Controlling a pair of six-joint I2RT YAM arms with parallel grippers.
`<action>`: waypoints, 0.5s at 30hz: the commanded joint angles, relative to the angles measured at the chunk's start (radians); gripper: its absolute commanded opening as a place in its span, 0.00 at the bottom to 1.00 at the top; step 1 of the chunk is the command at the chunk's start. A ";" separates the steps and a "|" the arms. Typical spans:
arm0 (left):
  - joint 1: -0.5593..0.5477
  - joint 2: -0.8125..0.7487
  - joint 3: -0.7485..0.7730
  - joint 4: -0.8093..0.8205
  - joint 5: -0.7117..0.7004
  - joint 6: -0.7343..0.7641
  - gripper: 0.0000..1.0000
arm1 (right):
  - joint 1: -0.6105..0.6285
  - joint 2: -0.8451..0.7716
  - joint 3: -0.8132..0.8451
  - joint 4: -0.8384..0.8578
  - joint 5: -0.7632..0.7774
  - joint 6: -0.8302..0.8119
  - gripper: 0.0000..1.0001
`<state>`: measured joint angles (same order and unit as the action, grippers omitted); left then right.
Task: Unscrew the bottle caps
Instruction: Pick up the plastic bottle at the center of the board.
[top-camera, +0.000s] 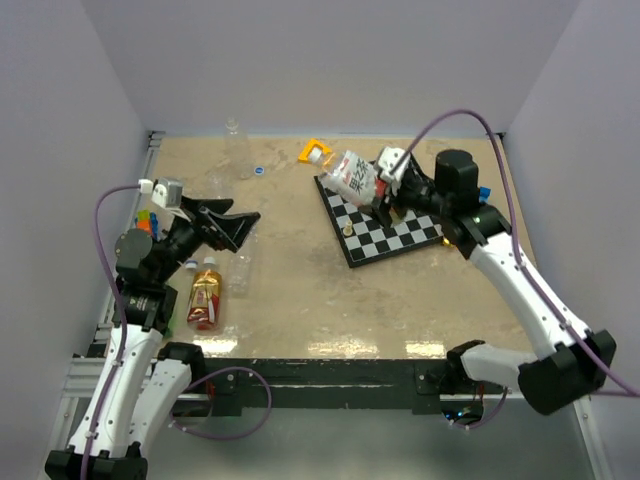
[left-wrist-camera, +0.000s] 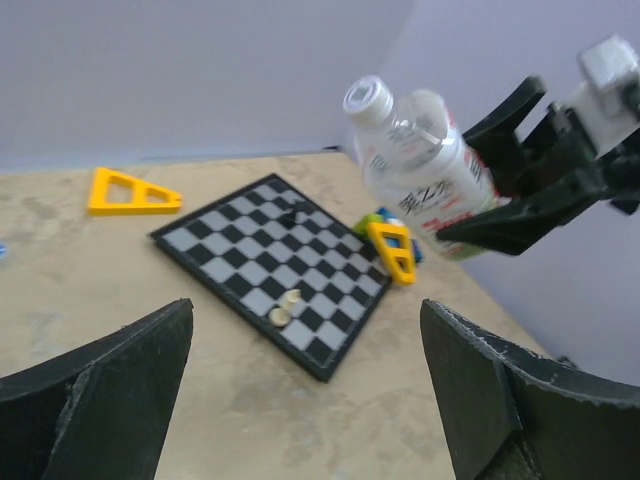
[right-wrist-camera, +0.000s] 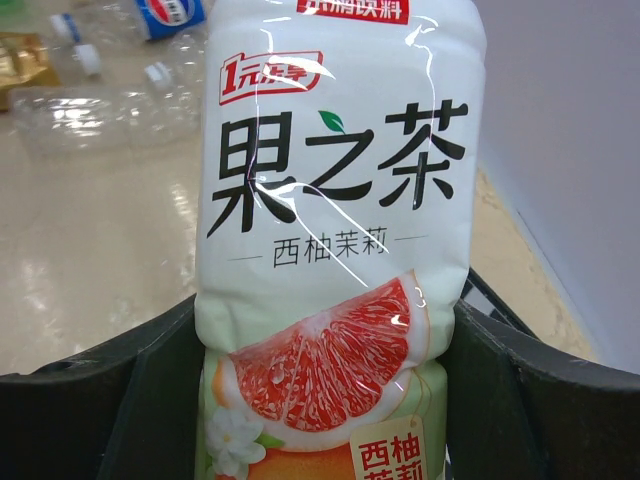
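You have the right gripper (top-camera: 378, 190) clamped around the labelled bottle (top-camera: 352, 175), which hangs tilted above the chessboard (top-camera: 395, 235) — its white cap (top-camera: 323, 158) points toward the yellow triangle (top-camera: 312, 150). Your left gripper (top-camera: 242, 230) stands wide apart near a clear bottle (top-camera: 240, 272) lying on the table (top-camera: 300, 300), with a red-yellow bottle (top-camera: 205, 300) just beside it.

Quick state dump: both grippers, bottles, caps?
left gripper: open, empty
right gripper: shut on white-label bottle
white-label bottle: held up, tilted, white cap on
red-yellow bottle: lying down, capped
far clear bottle: upright
near clear bottle: lying down
blue cap: loose, off any bottle
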<state>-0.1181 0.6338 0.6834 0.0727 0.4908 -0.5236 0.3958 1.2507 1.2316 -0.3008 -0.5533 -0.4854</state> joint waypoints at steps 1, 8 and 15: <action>0.001 0.053 -0.005 0.144 0.258 -0.237 1.00 | -0.018 -0.160 -0.150 0.015 -0.220 -0.111 0.10; -0.173 0.064 0.001 0.064 0.148 -0.184 0.99 | -0.048 -0.123 -0.219 -0.070 -0.304 -0.218 0.10; -0.328 0.112 -0.083 0.150 0.040 -0.214 0.95 | -0.051 -0.108 -0.236 -0.158 -0.356 -0.341 0.10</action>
<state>-0.4168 0.7280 0.6567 0.1406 0.5930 -0.6933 0.3473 1.1709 1.0058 -0.4221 -0.8410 -0.7364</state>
